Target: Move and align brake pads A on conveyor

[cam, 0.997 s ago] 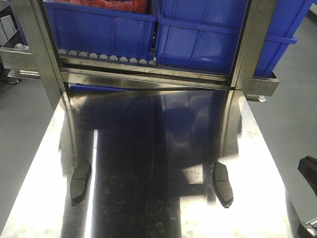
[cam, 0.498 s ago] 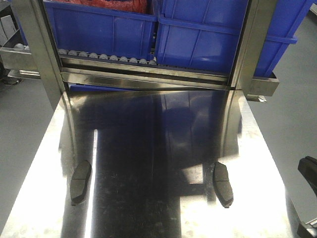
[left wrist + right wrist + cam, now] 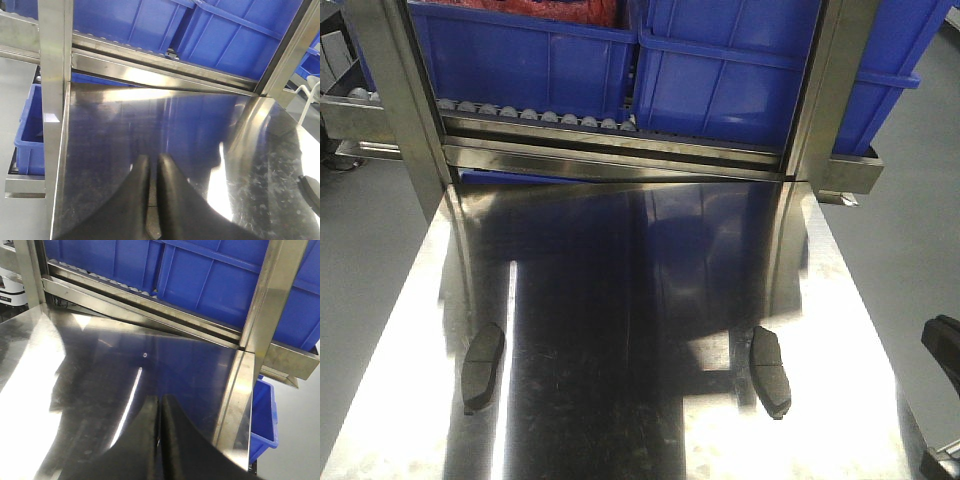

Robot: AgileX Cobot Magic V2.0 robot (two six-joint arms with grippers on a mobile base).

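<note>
Two brake pads lie flat on the shiny steel table in the front view, one at the left and one at the right, both lengthwise toward the rack. Only my right gripper's fingers show in that view. In the left wrist view my left gripper is shut to a thin slit, and a strip of a brake pad on the table shows through the slit, below the fingers. My right gripper is shut with nothing in it, over bare steel. The conveyor is out of view.
A roller rack with blue bins stands across the table's far end, on steel uprights. A dark part of the right arm shows at the right edge. A blue bin sits low beside the table's left side.
</note>
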